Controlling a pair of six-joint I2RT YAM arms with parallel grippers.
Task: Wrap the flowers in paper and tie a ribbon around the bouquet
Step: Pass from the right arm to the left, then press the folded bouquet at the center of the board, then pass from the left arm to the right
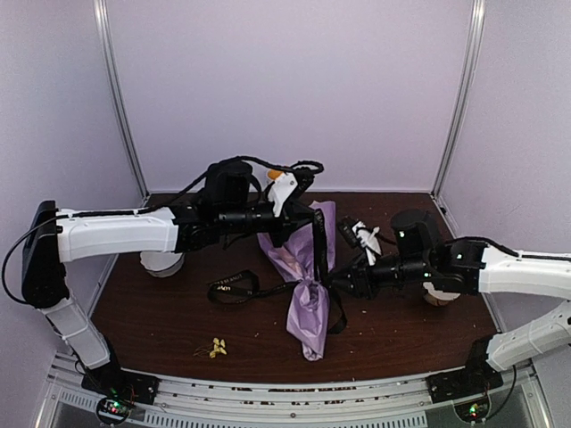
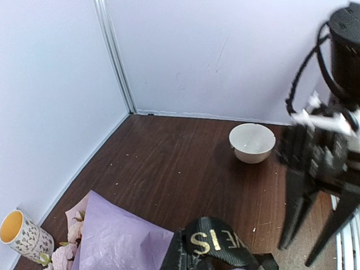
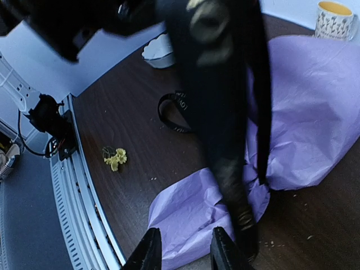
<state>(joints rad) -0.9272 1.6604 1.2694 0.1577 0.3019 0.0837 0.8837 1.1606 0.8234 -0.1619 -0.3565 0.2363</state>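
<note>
Nearest, past the front rail (image 1: 268, 397): loose yellow sprig (image 1: 217, 348), alone on the table (image 1: 161, 330), well apart from the rest.

Next: bouquet (image 1: 308, 312), a cone of lilac paper (image 3: 315, 112) lying on the table, narrow end toward me, wide end away, pinched in at the waist.

Item: ribbon (image 1: 234, 287), black with gold lettering. One loop lies flat just left of the waist, a band crosses the waist, and one length runs up to my left gripper (image 1: 314, 214). Knotted or not, I cannot tell.

Item: right gripper (image 3: 185, 250), beside the waist on its right, fingers spread, only lilac paper showing below the gap.

Item: left gripper, above the wide end, fingers pressed together on the ribbon.

Item: flowers (image 2: 62, 254), pale pink blooms at the cone's mouth.

Farther: white bowl (image 1: 162, 264) under my left arm; second white bowl (image 2: 252, 142) at the right; cup (image 2: 19, 235), yellow inside, near the back wall (image 1: 285, 89)
</note>
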